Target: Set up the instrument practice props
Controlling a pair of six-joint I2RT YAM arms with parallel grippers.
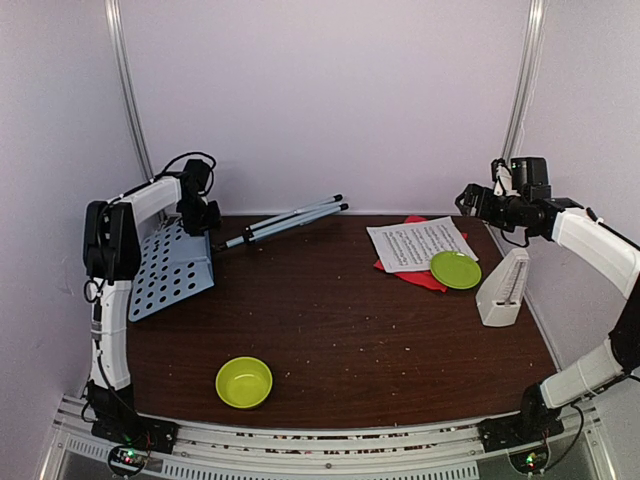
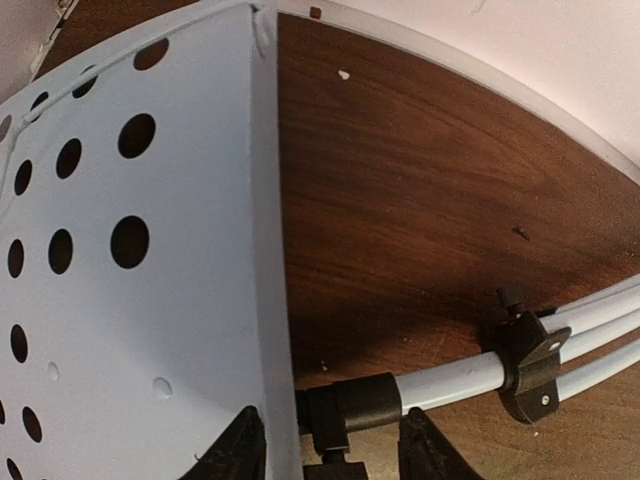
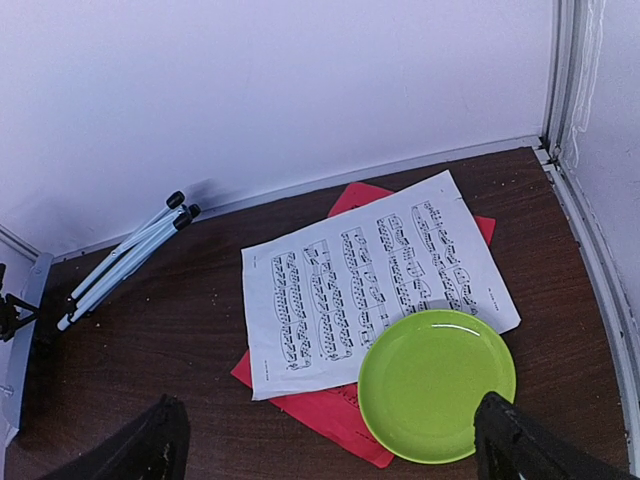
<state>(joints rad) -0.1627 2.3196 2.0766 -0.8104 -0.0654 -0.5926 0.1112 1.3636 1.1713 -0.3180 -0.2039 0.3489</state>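
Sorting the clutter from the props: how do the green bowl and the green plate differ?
The bowl is deep-walled; the plate is flat. The bowl sits on bare table near the front; the plate lies on the sheet music, far right. Both are round, lime green, empty.

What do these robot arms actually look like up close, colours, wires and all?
Both the left arm and the right arm are built of smooth white shells linked by chunky black joints. Thin black cables loop loosely around each wrist, where a black camera block sits. Each base carries a small board with a green light. The jaws are black, tapering wedges.
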